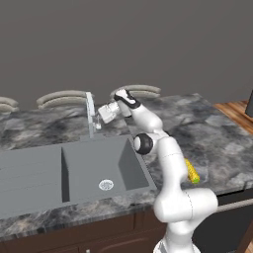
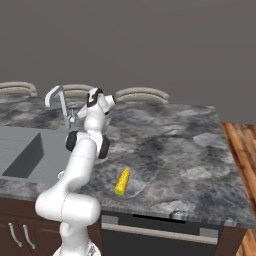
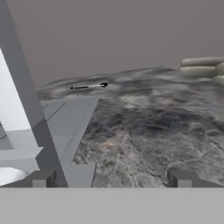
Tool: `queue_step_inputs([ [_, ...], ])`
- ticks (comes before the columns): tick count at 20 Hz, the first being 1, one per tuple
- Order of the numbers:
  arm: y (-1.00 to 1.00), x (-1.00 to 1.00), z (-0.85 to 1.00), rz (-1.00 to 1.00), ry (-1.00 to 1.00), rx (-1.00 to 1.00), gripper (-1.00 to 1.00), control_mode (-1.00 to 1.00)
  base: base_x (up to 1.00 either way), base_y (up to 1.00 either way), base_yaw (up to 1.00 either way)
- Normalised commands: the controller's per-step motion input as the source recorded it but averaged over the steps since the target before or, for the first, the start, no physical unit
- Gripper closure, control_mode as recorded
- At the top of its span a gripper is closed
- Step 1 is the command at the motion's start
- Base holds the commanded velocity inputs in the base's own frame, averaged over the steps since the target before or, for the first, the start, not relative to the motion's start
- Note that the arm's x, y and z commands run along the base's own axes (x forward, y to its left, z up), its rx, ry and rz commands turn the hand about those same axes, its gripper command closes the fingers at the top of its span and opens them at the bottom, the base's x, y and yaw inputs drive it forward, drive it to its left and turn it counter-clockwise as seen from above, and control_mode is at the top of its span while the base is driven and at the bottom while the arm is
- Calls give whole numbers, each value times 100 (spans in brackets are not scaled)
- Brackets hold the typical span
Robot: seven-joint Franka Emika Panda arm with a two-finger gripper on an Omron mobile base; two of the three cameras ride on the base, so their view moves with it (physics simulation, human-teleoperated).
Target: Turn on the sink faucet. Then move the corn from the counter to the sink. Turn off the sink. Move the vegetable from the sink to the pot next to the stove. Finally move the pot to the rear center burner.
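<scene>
Single-basin sink (image 1: pixel 74 170) down and left of the hand, drain ring (image 1: pixel 105 185) in the basin. Sink faucet (image 1: pixel 90 114) upright, just left of the gripper (image 1: pixel 100 116). Fingertips (image 3: pixel 43 178) spread wide apart, nothing between, spout close by the left one. Corn (image 2: pixel 122 181) off to the right of the hand, lying on the marbled counter (image 2: pixel 170 145) near its front edge.

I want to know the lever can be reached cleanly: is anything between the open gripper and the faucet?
Nothing visible does. The gripper sits open right beside the sink faucet, with only bare counter around; the corn lies well off to the side.
</scene>
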Motion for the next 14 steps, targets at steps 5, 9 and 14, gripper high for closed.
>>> queue_step_inputs([
  [5, 19, 9, -12, -2, 0, 0, -100, -100, 0, 0, 0],
  [9, 19, 13, -7, -1, 0, 0, -100, -100, 0, 0, 0],
  [14, 14, 5, -2, 0, 0, 0, -100, -100, 0, 0, 0],
])
